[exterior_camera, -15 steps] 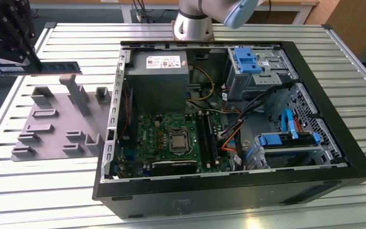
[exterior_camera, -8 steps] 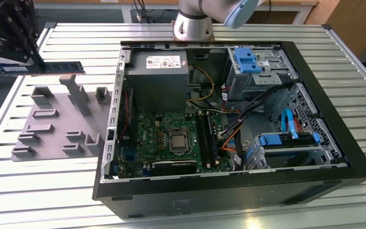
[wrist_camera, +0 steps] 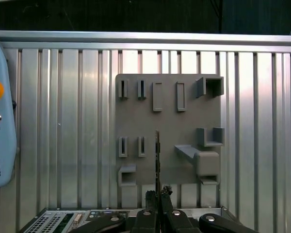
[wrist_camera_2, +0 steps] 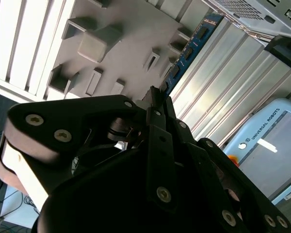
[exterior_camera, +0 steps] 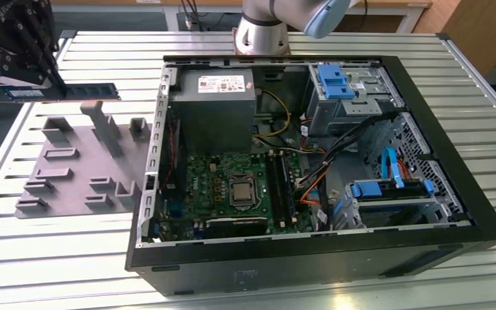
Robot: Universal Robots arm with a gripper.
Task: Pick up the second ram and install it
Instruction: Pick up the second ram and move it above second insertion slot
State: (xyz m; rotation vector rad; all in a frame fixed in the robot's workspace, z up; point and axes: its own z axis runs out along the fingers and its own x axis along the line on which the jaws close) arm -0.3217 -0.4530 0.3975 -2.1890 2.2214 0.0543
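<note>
Ribbed aluminium table (exterior_camera: 67,258), clutter-free around the work. Your black gripper (exterior_camera: 34,85) is clamped on the second ram (exterior_camera: 67,91), a thin blue-green memory stick, held level in the air above the grey plastic holder tray (exterior_camera: 75,174).

Pick-up: done. Install: outstanding, by my judgement.

There is open room over the tray. The open black computer case (exterior_camera: 317,265) has its side wall standing between the stick and the long black motherboard slots (exterior_camera: 280,187), which are well apart from it.

Materials and finishes
A matt grey plastic tray (exterior_camera: 75,173), a glossy ribbed metal table (exterior_camera: 59,258) and a blue-green circuit-board ram (exterior_camera: 88,90) are seen.
</note>
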